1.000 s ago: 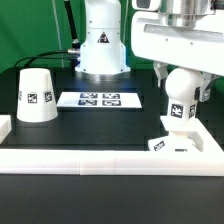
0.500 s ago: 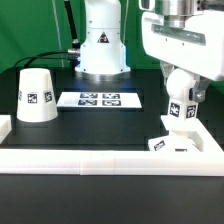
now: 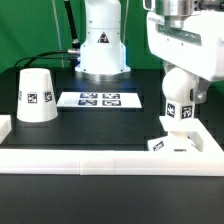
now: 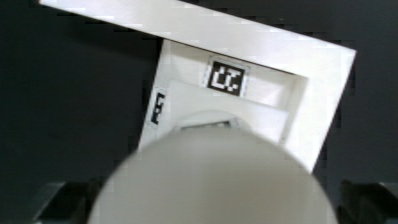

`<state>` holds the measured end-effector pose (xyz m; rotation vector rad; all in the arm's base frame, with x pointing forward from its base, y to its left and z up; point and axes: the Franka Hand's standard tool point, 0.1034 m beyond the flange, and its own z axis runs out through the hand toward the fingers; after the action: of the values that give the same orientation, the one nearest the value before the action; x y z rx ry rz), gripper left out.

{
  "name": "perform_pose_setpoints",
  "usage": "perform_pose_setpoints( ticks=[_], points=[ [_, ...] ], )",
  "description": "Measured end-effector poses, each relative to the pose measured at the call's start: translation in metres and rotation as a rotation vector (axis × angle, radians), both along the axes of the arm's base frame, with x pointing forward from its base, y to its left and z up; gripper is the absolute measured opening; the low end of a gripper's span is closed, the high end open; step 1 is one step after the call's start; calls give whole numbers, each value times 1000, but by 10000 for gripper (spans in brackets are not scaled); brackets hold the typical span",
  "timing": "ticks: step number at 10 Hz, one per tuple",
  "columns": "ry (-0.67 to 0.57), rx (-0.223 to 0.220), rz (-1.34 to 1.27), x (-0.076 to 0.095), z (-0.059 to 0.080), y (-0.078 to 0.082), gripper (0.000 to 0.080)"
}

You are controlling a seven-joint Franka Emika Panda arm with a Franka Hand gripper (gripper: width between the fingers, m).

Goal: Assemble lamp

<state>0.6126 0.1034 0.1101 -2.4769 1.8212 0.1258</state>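
Note:
My gripper [image 3: 180, 82] is open around the white bulb's round head, with the stem pointing down. The stem's lower end meets the top of the small square base [image 3: 172, 143], which sits at the exterior view's right against the white wall. In the wrist view the bulb's head [image 4: 214, 175] fills the foreground between the dark fingers, and the base [image 4: 228, 95] with its tag lies beyond it. The cone shade [image 3: 35, 97] stands upright on the table at the exterior view's left, apart from the gripper.
The marker board [image 3: 98, 99] lies flat in the middle of the black table. A low white wall [image 3: 100, 160] runs along the front edge and turns up both sides. It also shows in the wrist view [image 4: 267, 40]. The arm's base [image 3: 102, 40] stands behind.
The wrist has turned with the gripper open around the bulb. The base and the shade have not moved.

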Motion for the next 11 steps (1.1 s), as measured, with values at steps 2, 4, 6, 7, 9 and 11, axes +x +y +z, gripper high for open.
perform_pose_setpoints(
  ticks=[2,4,6,7,9,11],
  points=[
    [-20,5,204,0,0,0,696],
    [-35,9,355,0,0,2,699],
    [-53,14,532,0,0,2,699],
    [-60,15,603,0,0,1,699],
    [-75,13,817,0,0,-2,699],
    [-94,18,1023,0,0,-4,699]
  ],
)
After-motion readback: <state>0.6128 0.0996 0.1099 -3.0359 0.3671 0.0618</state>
